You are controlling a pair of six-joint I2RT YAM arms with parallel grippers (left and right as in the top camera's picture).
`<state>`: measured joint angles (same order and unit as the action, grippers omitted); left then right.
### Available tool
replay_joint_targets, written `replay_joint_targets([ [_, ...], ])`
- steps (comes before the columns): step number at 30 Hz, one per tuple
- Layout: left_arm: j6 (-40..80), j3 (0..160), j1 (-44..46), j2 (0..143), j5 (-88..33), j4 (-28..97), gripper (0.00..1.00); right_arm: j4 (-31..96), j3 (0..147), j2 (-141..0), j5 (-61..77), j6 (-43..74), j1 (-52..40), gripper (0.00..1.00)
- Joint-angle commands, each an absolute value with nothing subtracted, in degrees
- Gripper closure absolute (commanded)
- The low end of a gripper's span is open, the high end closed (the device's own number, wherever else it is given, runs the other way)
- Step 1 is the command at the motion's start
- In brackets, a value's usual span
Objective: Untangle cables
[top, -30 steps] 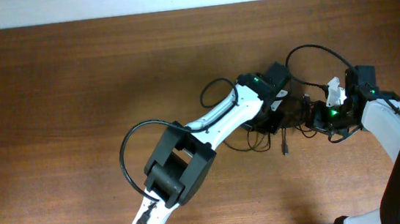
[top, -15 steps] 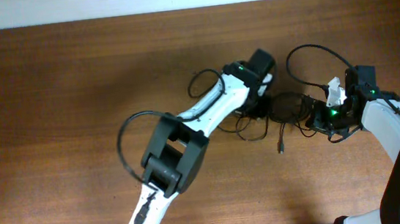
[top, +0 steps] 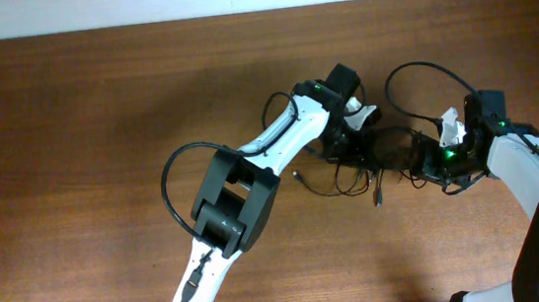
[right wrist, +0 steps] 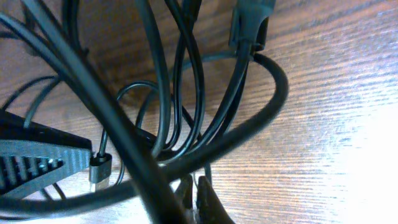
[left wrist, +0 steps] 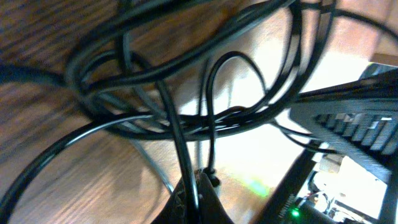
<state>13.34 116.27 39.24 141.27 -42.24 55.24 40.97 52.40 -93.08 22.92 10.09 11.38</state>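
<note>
Cables [top: 379, 152]: one knotted bunch of thin black cords lying at 3 o'clock from the centre of the tabletop [top: 97, 108], between the two hands.
Loose ends: one plug [top: 378, 200] trails out at 6 o'clock of the bunch; a second end [top: 297, 176] lies at 8 o'clock. Both are free on the wood.
Left hand [left wrist: 194, 190]: at the 9 o'clock side of the bunch, fingers closed on a single strand that rises into the crossed loops.
Right hand [right wrist: 196, 194]: at the 3 o'clock side, fingers pinched together with a thin strand running in between them; a metal plug [right wrist: 99, 169] lies just beside at its 9 o'clock.
Reason for hold: judged as an opposed grip. Each hand anchors one side so that drawing them apart opens the loops instead of dragging the whole bunch.
Knot state: several loops cross and pass through each other in both wrist views; not yet separated.
Room, 9 o'clock: wide open wood, the best direction for a long pull; the left arm lies across 8 o'clock.
Room, 12 o'clock: the far tabletop edge is nearer, so travel is moderate.
Room, 3 o'clock: the right arm fills this side and the frame edge is near, so room is least here.
</note>
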Motion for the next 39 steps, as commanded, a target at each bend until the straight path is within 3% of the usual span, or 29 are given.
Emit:
replay_joint_targets([
  [1,13.67,118.3,39.29,141.95,-46.13,53.3,1.0,41.19,50.13,-93.34,22.5,9.89,11.6,0.96],
  [9,15.42,118.3,37.56,141.95,-33.8,49.23,1.0,44.36,48.42,-93.06,26.35,8.8,11.62,0.96],
  [14,12.1,118.3,32.38,141.84,-26.39,57.91,1.0,55.46,55.09,-92.33,28.32,2.35,11.6,0.96],
  [17,9.19,118.28,30.48,141.84,-17.61,64.88,1.0,57.04,55.09,-92.33,42.24,-6.9,11.55,0.96],
  [24,-7.49,118.26,29.02,141.86,-32.49,78.67,1.0,53.76,54.72,-92.36,39.83,-2.22,11.55,0.94],
  [27,-7.46,118.17,32.25,141.91,-32.82,80.51,1.0,53.21,54.65,-92.36,32.16,1.43,11.53,0.64],
  [29,-7.42,118.17,34.26,142.12,-31.7,80.75,1.0,53.15,54.65,-92.36,24.23,5.43,11.55,0.57],
  [32,-6.9,118.1,36.12,142.65,-25.93,81.82,0.96,54.61,55.33,-92.29,25.06,6.5,11.42,0.54],
  [35,-7.05,118.1,36.05,142.65,-25.65,82.15,0.82,58.65,60.45,-92.29,25.21,4.25,7.14,0.51],
  [39,-9.85,118.1,36.07,142.67,-24.97,81.69,0.69,58.11,63.31,-92.31,24.8,3.86,-3.31,0.21],
])
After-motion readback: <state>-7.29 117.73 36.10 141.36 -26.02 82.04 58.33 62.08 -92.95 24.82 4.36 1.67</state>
